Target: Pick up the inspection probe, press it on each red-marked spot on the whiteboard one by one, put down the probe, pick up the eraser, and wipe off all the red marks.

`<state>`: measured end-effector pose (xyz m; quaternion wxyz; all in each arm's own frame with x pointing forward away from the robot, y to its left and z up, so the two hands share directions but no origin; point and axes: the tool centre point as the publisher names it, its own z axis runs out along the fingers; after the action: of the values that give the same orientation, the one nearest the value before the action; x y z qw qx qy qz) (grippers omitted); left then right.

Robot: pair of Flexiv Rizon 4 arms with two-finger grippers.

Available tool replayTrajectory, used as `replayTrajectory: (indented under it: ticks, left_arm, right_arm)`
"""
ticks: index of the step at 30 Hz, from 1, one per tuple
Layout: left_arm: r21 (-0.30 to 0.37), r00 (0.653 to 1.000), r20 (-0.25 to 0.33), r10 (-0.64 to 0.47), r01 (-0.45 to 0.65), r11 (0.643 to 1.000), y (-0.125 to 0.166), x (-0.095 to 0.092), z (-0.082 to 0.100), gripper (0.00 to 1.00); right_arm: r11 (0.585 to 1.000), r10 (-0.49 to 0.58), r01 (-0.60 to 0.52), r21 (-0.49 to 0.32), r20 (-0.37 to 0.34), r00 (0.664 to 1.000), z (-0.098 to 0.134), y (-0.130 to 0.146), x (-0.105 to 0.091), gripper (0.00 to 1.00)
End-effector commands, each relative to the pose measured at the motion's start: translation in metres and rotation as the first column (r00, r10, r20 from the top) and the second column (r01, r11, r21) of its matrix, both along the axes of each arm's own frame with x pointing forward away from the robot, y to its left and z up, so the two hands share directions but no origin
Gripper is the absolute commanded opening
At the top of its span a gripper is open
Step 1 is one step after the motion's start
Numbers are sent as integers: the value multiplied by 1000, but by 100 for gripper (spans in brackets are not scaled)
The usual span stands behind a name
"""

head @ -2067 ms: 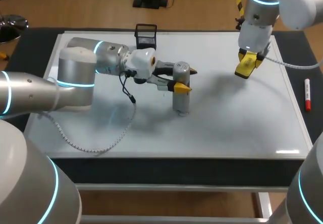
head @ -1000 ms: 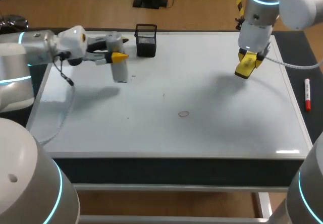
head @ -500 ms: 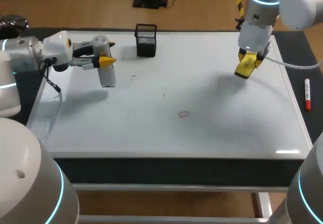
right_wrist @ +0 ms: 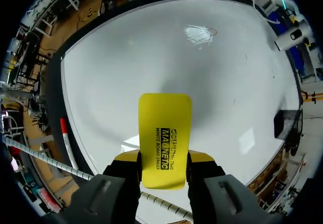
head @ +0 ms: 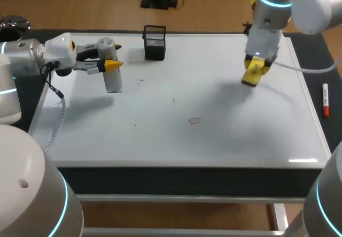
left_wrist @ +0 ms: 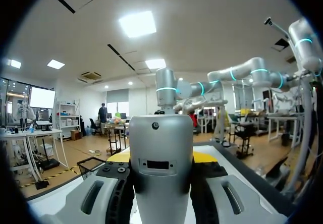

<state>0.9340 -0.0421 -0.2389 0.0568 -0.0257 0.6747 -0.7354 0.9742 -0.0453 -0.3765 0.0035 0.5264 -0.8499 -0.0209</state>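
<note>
Yellow eraser is clamped in the right gripper, upper right of the head frame, hanging above the whiteboard. In the right wrist view both fingers press on its long sides.

Left gripper, upper left of frame: fingers closed on the grey inspection probe, which is upright over the board's left part. Cannot tell whether its foot touches the surface.

One red mark, a small ring, shows in the lower middle of the board, well apart from both tools. No other red marks made out.

Black mesh holder stands at the board's far edge. Red marker lies on the desk beside the board's right edge.

Progress, judged: pressing looks finished or nearly so. The probe is not yet put down and the eraser is already picked up. Remaining: set the probe down, bring the eraser to the ring and wipe it off.
</note>
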Motion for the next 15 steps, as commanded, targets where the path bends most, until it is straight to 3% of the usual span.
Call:
replayTrajectory:
  ticks: [1, 11, 15]
  left_arm:
    - [1, 1000, 1, 2, -2, 1000, 0, 0, 1, 0]
    - [1, 1000, 1, 2, -2, 1000, 0, 0, 1, 0]
    - [1, 1000, 1, 2, -2, 1000, 0, 0, 1, 0]
  right_arm:
    - [994, 94, -93, -51, 8, 996, -6, 39, -29, 0]
    - [932, 340, -337, -132, 0, 941, -11, 131, -90, 0]
    - [914, 397, -392, -101, 30, 917, -9, 167, -112, 0]
